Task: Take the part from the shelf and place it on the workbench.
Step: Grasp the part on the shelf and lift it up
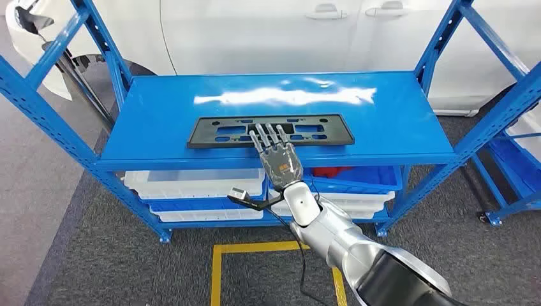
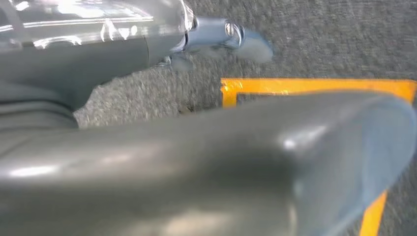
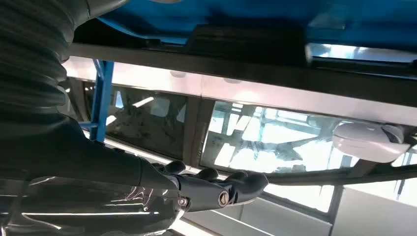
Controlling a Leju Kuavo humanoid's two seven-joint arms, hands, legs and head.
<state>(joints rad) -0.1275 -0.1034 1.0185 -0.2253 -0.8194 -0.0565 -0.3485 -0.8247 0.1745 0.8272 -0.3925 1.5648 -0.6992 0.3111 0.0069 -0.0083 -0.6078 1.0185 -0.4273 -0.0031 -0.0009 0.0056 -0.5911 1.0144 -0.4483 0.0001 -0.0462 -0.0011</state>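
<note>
White car [image 1: 274, 32] parked right behind the rack, two door handles [image 1: 357, 9] up top, its side windows [image 3: 275, 142] and mirror [image 3: 371, 140] glinting in the right wrist view. On the lower levels, white bins [image 1: 194, 182] on one side, a blue bin [image 1: 357, 178] with something red [image 1: 332, 171] inside on the other. Grey carpet [image 1: 115, 268] underfoot, yellow tape square [image 1: 255, 248] marked on it. A second blue rack [image 1: 517, 159] off to the right.

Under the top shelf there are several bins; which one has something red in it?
The blue bin on the right, just below the shelf top, holds a red item. The white trays left of it show nothing red.
</note>
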